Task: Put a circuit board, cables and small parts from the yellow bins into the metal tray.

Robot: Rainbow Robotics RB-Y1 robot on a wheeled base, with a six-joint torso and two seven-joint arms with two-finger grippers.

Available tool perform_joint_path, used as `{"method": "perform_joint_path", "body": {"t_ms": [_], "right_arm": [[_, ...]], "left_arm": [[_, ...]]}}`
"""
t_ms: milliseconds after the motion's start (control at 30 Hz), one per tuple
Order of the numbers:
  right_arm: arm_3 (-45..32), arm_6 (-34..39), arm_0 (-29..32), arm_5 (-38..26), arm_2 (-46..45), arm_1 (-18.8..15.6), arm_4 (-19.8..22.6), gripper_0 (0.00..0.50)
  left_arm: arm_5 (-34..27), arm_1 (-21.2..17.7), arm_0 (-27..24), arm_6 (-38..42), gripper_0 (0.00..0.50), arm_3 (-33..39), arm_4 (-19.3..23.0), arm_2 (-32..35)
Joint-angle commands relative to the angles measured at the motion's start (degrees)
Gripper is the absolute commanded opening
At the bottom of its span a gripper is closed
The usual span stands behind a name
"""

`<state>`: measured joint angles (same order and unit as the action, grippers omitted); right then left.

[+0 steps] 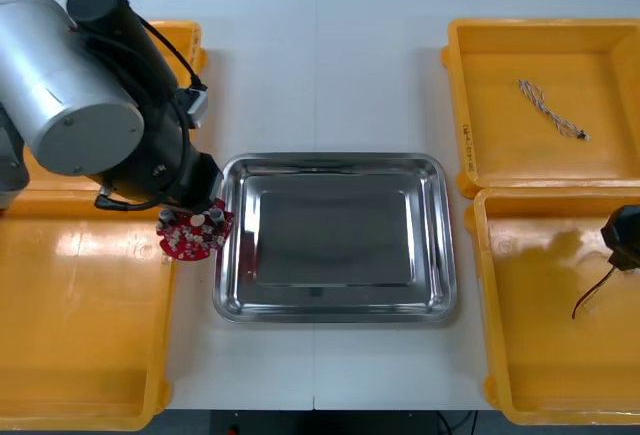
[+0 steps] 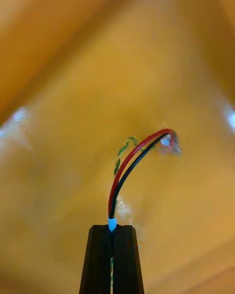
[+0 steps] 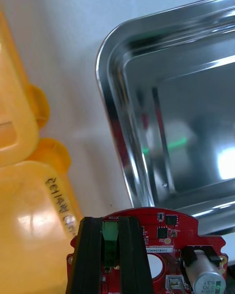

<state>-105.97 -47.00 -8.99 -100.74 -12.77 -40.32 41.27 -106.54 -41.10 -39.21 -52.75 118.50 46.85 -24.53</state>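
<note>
The silver-grey left arm looms closest. Its left pincer pinches a round red circuit board by a green connector, over the strip of white desk. A near left yellow plastic bin lies on the pincer's outer side. A bare, shiny metal tray lies just beside it on the inner side. The right pincer, fingers nearly pressed together, pinches the tip of a thin red and black cable above the near right yellow plastic bin. Beyond that pincer, a twisted blue and white cable lies in the far right yellow plastic bin.
</note>
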Motion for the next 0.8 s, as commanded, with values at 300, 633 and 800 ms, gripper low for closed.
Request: {"method": "perform_joint_path", "body": {"t_ms": [300, 633, 800], "right_arm": [[-11.37, -3.36, -4.72, -9.26, -8.41, -0.46, 1.18, 0.0], [-17.25, -5.82, -8.15, -9.26, -1.91, -2.04, 3.64, 0.0], [-17.52, -7.23, -10.87, -9.26, 0.02, -2.48, 7.33, 0.0]], "left_arm": [[7.75, 5.85, -2.36, 6.87, 0.0, -0.11, -9.32, -9.31], [13.2, 6.47, -1.57, 11.71, 0.0, -1.69, -11.51, -14.23], [16.45, 6.47, 1.15, 11.71, 0.0, -1.69, -15.12, -16.08]]}}
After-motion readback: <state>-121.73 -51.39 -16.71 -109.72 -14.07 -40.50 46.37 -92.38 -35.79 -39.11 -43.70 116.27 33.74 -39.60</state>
